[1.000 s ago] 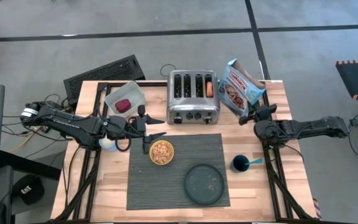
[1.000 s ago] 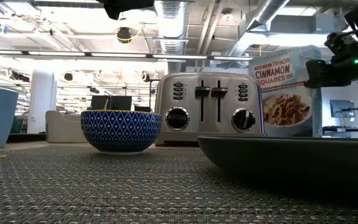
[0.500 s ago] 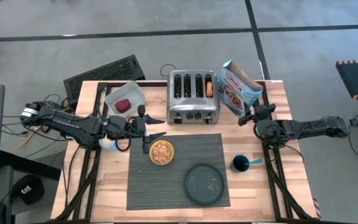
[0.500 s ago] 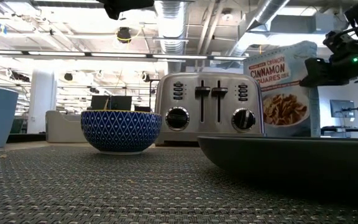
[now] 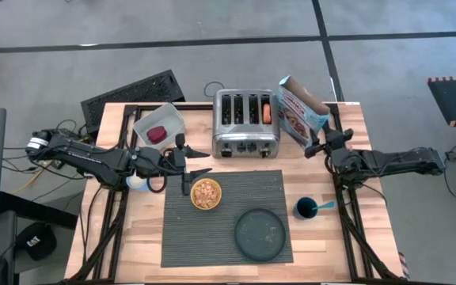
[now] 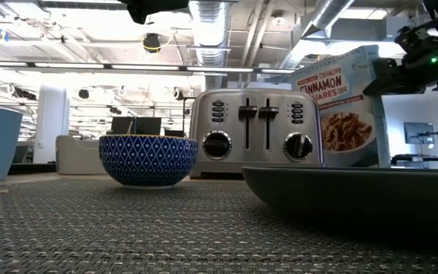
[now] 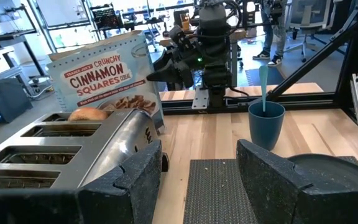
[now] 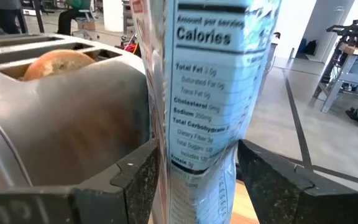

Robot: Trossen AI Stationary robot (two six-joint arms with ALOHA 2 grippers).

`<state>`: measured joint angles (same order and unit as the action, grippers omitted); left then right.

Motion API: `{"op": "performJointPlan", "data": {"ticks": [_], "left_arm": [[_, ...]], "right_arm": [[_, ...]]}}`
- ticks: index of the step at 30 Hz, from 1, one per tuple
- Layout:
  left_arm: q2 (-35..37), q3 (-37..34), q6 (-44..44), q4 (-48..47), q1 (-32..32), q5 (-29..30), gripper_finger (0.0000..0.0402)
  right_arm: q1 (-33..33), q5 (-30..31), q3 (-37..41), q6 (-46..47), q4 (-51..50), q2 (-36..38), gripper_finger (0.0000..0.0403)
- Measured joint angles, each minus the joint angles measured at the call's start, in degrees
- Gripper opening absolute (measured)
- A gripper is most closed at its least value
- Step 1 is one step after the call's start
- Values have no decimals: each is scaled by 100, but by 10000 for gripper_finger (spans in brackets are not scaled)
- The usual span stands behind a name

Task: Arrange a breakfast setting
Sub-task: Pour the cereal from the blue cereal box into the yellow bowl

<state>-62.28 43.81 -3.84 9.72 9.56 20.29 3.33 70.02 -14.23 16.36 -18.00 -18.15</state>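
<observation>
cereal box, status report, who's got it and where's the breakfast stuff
Right gripper at the cereal box, jaws astride it beside the toaster. Left gripper open above the yellow bowl. Bagel in toaster.

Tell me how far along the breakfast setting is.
Done: cereal-filled bowl and plate sit on the placemat. Now: right gripper is open astride the cereal box; left gripper waits open. Left: bagel in toaster, cup with spoon and red fruit off the mat.

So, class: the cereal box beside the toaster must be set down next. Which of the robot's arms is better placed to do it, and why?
The right arm. Its right gripper sits at the cereal box, whose narrow side stands between its fingers in the right wrist view. The left gripper hangs open by the yellow bowl, across the toaster from the box.
</observation>
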Motion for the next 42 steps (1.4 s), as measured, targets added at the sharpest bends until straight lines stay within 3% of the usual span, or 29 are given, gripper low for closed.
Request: {"op": "performJointPlan", "data": {"ticks": [7, 12, 21, 31, 42], "left_arm": [[0, 0, -2, -38, 0, 0, 195], [0, 0, -33, -39, 0, -52, 195], [1, 0, -25, -144, -1, -53, 195], [2, -2, 7, -295, -2, -52, 195], [2, -2, 4, -297, 0, -98, 195]], "right_arm": [[0, -83, -30, -55, 4, 0, 244], [7, -694, -38, -149, 24, 0, 244], [0, -586, -41, -323, 6, 22, 244], [2, -986, -55, -141, 12, 22, 267], [9, -1159, -986, -122, -509, 17, 276]]}}
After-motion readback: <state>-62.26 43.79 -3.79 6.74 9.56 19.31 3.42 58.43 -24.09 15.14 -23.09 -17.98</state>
